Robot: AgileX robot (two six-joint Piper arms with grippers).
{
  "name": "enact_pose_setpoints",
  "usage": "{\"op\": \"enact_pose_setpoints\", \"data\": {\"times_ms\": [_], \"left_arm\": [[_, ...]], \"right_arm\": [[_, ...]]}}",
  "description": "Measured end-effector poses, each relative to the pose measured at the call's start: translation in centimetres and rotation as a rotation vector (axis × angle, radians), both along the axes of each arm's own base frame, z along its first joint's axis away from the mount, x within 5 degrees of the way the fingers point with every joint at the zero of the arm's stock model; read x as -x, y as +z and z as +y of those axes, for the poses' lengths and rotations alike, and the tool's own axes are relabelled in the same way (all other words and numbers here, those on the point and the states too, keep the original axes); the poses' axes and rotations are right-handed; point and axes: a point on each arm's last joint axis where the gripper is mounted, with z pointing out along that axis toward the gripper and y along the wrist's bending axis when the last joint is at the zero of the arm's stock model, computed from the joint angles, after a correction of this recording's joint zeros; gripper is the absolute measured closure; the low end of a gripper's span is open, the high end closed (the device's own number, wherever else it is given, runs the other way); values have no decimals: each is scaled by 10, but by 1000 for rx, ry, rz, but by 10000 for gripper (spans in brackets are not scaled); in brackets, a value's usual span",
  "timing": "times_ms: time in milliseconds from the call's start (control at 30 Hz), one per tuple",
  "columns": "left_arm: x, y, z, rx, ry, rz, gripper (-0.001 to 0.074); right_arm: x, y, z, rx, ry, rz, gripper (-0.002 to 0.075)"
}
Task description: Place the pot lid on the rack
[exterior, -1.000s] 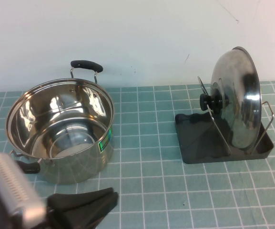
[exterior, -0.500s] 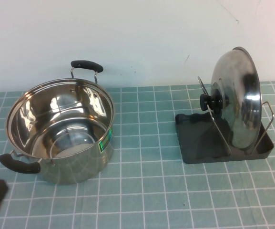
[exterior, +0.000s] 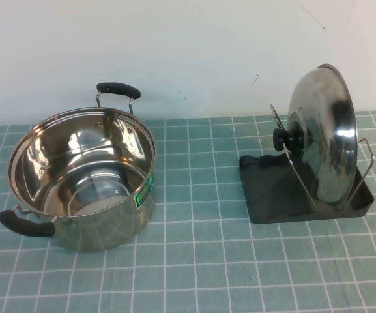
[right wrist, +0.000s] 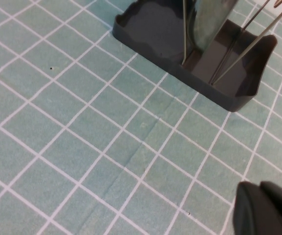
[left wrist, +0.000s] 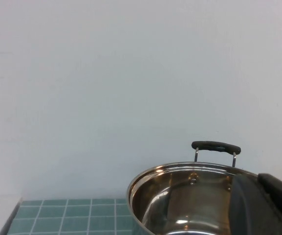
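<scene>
As far as I can judge, my job is finished: the pot lid (exterior: 324,134) stands on edge in the rack (exterior: 305,195), slotted between the upright wire loops with its black knob (exterior: 289,139) facing toward the pot (exterior: 83,176), which sits open and well apart from the rack on the green tiled surface (exterior: 207,274). Nothing looks left to do except keep both arms clear. The high view shows the whole arrangement but neither of my arms (both are out of its sight). The left wrist view supplies what it lacks: a dark edge of my left tool (left wrist: 265,205) in the corner, near the pot's rim (left wrist: 189,171) and far handle (left wrist: 216,146), holding nothing that I can see; whether it is apart or together I cannot tell. The right wrist view looks down on the rack's tray (right wrist: 199,54) and the lower part of the lid between the wires, with a dark bit of my right tool (right wrist: 263,210) over bare tiles, apart from the rack, and its state I cannot tell either.
</scene>
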Motion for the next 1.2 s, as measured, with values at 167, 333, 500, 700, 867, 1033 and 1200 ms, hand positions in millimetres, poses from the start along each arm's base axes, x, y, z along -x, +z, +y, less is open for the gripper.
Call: {"op": "enact_pose_setpoints", "data": {"times_ms": [167,333,500,700,867,1033,1200], "left_arm": [[1,0,-3,9,-28,-6,736],[1,-9,-7,21,-62,97,736],[3,-38,-4,71,0,247,736],[1,-71,-1,114,39,373,736],[1,-72,0,42,41,382,736],[2,-72,-1,20,16,391,736],[2,-73,-1,15,11,399,736]], "right_arm": [[0,0,0,0,0,0,727],[0,0,0,0,0,0,727],[0,0,0,0,0,0,727],[0,0,0,-2,0,0,727],[0,0,0,-2,0,0,727],[0,0,0,-2,0,0,727],[0,0,0,-2,0,0,727]]}}
